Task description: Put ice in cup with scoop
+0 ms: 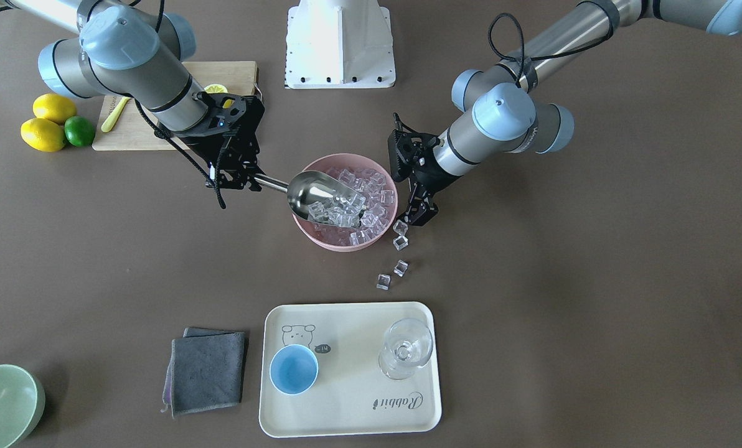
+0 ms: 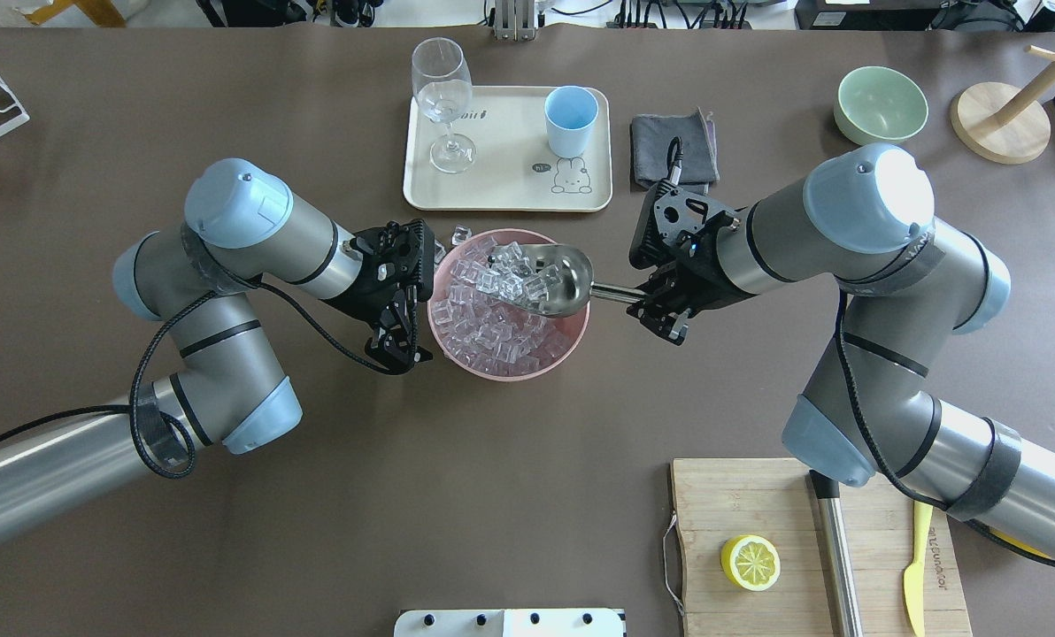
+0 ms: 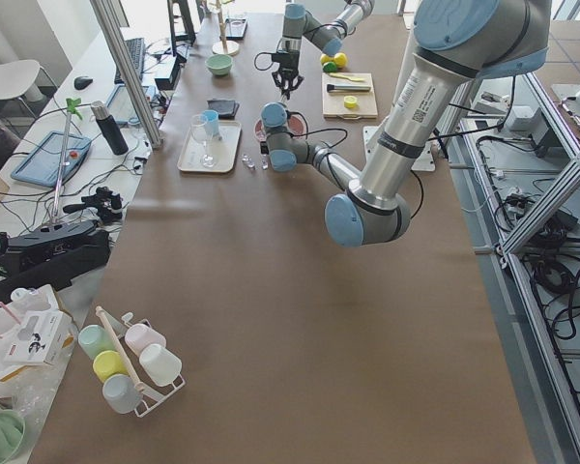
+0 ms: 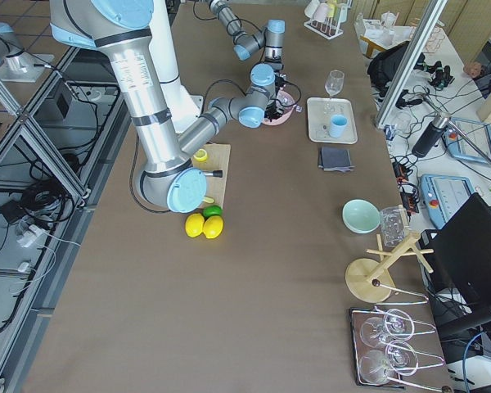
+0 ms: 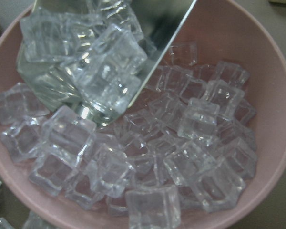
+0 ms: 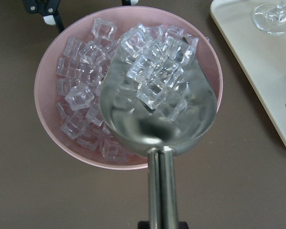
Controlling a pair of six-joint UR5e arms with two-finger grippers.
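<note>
The steel scoop [image 1: 318,196] holds several ice cubes [image 6: 155,78], and its pan sits over the pink bowl [image 1: 321,239], which is full of ice [image 2: 492,332]. My right gripper [image 2: 660,305] is shut on the scoop's handle [image 6: 161,191], on the bowl's right in the overhead view. My left gripper [image 1: 417,214] is open and empty, low beside the bowl's opposite rim. In the left wrist view the loaded scoop [image 5: 167,28] is at the upper left, over the bowl's ice. The light-blue cup [image 1: 293,369] stands empty on the cream tray [image 1: 346,404].
Several loose cubes [image 1: 400,267] lie on the table between the bowl and the tray. A stemmed glass [image 1: 405,348] stands on the tray. A grey cloth [image 1: 208,371] and a green bowl [image 1: 0,404] lie beyond. A cutting board [image 2: 811,548] carries a lemon half [image 2: 750,562].
</note>
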